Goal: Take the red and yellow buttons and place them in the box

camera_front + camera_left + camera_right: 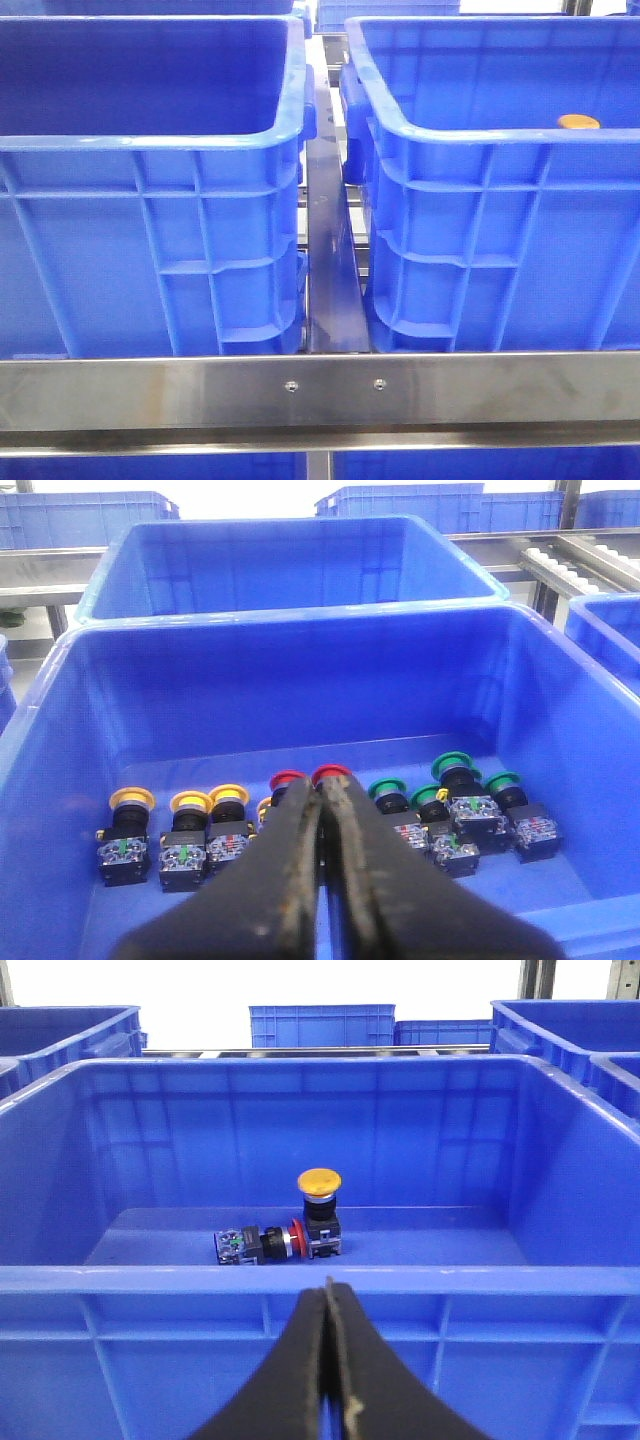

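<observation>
Right wrist view: right gripper (328, 1360) hovering outside near wall of box (300, 1280), jaws resting together, holding nothing. Inside, on floor: yellow button (319, 1210) standing upright; red button (262, 1243) lying on side, touching it. Left wrist view: left gripper (322, 880) hanging over supply crate (300, 630), jaws pressing together, empty, above row of yellow, red, green buttons (455, 815).

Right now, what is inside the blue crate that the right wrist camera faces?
Inside the box lie two buttons: a yellow button standing upright and a red button on its side, beside it. The near wall hides the nearest floor.
</observation>
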Controlling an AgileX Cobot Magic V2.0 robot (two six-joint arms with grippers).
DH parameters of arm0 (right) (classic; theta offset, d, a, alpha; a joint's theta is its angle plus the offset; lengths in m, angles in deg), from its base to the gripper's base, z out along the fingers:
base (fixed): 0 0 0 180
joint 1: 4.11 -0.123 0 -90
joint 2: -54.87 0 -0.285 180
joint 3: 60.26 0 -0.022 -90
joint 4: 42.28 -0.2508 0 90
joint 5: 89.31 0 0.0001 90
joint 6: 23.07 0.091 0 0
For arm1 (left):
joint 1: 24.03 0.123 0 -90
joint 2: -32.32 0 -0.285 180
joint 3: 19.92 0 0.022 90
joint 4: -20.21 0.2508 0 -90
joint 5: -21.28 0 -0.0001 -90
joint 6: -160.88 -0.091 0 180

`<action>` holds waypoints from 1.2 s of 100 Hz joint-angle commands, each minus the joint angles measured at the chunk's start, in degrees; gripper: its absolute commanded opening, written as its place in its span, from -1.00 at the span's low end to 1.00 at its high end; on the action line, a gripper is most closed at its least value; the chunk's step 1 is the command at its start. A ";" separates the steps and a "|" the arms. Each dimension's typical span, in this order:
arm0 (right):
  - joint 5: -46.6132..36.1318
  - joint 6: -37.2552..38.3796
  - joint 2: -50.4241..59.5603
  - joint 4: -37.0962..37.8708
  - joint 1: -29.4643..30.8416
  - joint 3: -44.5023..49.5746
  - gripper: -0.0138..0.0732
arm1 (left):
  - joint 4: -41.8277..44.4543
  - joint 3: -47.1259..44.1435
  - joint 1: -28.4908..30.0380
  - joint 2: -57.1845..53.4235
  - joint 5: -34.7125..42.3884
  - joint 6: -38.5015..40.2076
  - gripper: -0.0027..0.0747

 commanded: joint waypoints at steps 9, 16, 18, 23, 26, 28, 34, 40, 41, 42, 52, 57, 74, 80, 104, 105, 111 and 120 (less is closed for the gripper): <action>-4.97 0.19 1.25 0.57 -0.06 0.01 -0.84 | -0.80 1.45 -0.01 0.50 4.28 0.52 -0.98; -4.97 0.19 1.25 0.57 -0.06 0.01 -0.84 | -0.80 1.45 -0.01 0.50 4.28 0.52 -0.98; -4.97 0.19 1.25 0.57 -0.06 0.01 -0.84 | -0.80 1.45 -0.01 0.50 4.28 0.52 -0.98; -4.97 0.19 1.25 0.57 -0.06 0.01 -0.84 | -0.80 1.45 -0.01 0.50 4.28 0.52 -0.98; -4.97 0.19 1.25 0.57 -0.06 0.01 -0.84 | -0.80 1.45 -0.01 0.50 4.28 0.52 -0.98; -4.97 0.19 1.25 0.57 -0.06 0.01 -0.84 | -0.80 1.45 -0.01 0.50 4.28 0.52 -0.98; -4.97 0.19 1.25 0.57 -0.06 0.01 -0.84 | -0.80 1.45 -0.01 0.50 4.28 0.52 -0.98; -4.97 0.19 1.25 0.57 -0.06 0.01 -0.84 | -0.80 1.45 -0.01 0.50 4.28 0.52 -0.98; -4.97 0.19 1.25 0.57 -0.06 0.01 -0.84 | -0.80 1.45 -0.01 0.50 4.28 0.52 -0.98; -4.97 0.19 1.25 0.57 -0.06 0.01 -0.84 | -0.80 1.45 -0.01 0.50 4.28 0.52 -0.98; -4.97 0.19 1.25 0.57 -0.06 0.01 -0.84 | -0.80 1.45 -0.01 0.50 4.28 0.52 -0.98; -4.97 0.19 1.25 0.57 -0.06 0.01 -0.84 | -0.80 1.45 -0.01 0.50 4.28 0.52 -0.98; -4.97 0.19 1.25 0.57 -0.06 0.01 -0.84 | -0.80 1.45 -0.01 0.50 5.37 0.52 -0.98; -4.97 0.19 1.25 0.57 -0.06 0.01 -0.84 | -0.80 1.45 -0.01 0.50 6.41 0.52 -0.98; -4.97 0.19 1.25 0.57 -0.06 0.01 -0.84 | 15.88 -0.49 -2.34 -1.69 7.92 13.77 -0.98; -4.97 0.19 1.25 0.57 -0.06 0.01 -0.84 | 16.73 -0.76 -2.34 -1.95 7.99 15.87 -0.98; -4.97 0.19 1.25 0.57 -0.06 0.01 -0.84 | 23.09 -2.27 -2.34 -3.27 8.91 23.08 -0.98; -4.97 0.19 1.25 0.57 -0.06 0.01 -0.84 | 27.99 -5.57 -2.34 -5.60 11.41 27.33 -0.98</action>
